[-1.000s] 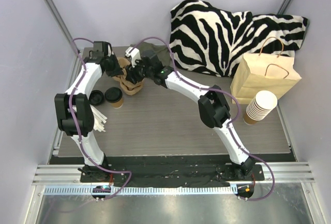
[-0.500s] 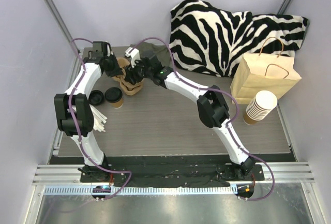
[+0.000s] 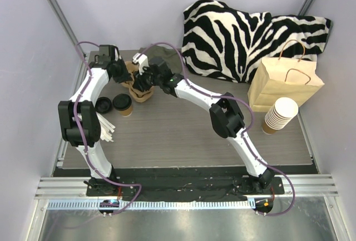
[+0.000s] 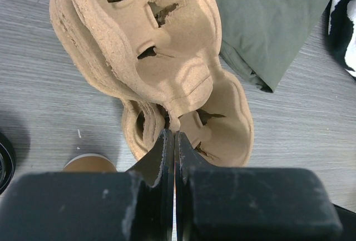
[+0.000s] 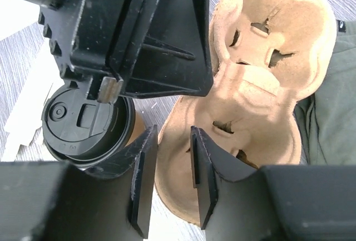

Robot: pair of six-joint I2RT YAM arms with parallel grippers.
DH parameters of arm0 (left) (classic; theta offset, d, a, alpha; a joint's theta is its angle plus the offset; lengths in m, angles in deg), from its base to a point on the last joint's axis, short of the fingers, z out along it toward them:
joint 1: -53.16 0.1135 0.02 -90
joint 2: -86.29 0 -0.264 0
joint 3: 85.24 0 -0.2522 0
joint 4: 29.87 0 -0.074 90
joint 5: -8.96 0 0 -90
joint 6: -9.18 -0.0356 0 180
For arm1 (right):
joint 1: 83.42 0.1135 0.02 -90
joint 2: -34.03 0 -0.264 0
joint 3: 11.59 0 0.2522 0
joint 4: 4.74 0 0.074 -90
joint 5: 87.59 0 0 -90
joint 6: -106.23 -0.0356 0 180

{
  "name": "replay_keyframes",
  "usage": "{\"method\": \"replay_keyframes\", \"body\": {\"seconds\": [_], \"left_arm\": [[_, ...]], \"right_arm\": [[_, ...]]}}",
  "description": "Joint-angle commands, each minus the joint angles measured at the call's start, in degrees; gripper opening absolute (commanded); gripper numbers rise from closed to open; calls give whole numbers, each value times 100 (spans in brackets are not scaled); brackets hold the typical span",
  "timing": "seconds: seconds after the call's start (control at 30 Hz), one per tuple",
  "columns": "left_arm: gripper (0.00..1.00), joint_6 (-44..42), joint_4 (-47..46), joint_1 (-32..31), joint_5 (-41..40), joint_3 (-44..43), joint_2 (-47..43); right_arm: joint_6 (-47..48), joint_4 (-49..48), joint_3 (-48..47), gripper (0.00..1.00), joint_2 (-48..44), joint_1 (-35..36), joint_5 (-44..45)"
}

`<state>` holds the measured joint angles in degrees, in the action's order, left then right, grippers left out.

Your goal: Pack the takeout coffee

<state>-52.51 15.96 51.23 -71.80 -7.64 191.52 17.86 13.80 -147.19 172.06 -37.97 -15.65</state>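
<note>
The takeout coffee (image 3: 122, 103), a small brown cup with a black lid, stands on the table's left side; its lid also shows in the right wrist view (image 5: 83, 123). A stack of brown pulp cup carriers (image 3: 137, 89) lies just behind it. My left gripper (image 3: 128, 76) is at the stack's far left, and its jaws are shut on a thin ridge of a carrier (image 4: 167, 68). My right gripper (image 3: 143, 81) is over the stack. Its jaws are open and straddle the rim of a carrier (image 5: 245, 102).
A loose black lid (image 3: 103, 105) lies left of the coffee, with white strips (image 3: 106, 127) in front. A kraft bag (image 3: 285, 83) and a tilted stack of lidless cups (image 3: 280, 114) stand at right. Zebra cloth (image 3: 245, 35) and green cloth (image 4: 267, 24) lie behind.
My right gripper has shifted slightly left over the carriers. The left gripper and the coffee have not visibly moved.
</note>
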Motion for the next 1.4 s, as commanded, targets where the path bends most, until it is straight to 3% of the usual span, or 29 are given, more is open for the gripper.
{"method": "replay_keyframes", "body": {"seconds": [0.0, 0.07, 0.17, 0.47, 0.6, 0.63, 0.73, 0.87, 1.07, 1.37], "left_arm": [[0, -1, -263, 44, 193, 22, -389], [0, -1, -254, 44, 210, 13, -380], [0, 7, -254, 44, 228, 14, -381], [0, -10, -307, 79, 272, 127, -415], [3, 226, -491, 385, 726, 303, -433], [17, 349, -587, 456, 903, 364, -433], [36, 885, -1088, 729, 1482, 646, -416], [48, 1255, -1527, 861, 1941, 821, -345], [49, 1677, -2152, 870, 2249, 1085, -512], [48, 1835, -2223, 870, 2381, 1121, -319]], "right_arm": [[-22, -232, -322, 39, 57, 34, 119], [-31, -205, -340, 45, 65, 43, 180], [4, -205, -323, 45, 92, 60, 251], [-22, -275, -349, 1, 74, 60, 330], [-31, -275, -340, 1, 74, 60, 347], [-40, -284, -340, 1, 65, 60, 356], [-66, -302, -314, 1, 57, 60, 356], [-84, -354, -288, 1, 22, 60, 348], [-93, -398, -270, 1, 13, 69, 304], [-110, -451, -261, 1, 4, 78, 321]]}}
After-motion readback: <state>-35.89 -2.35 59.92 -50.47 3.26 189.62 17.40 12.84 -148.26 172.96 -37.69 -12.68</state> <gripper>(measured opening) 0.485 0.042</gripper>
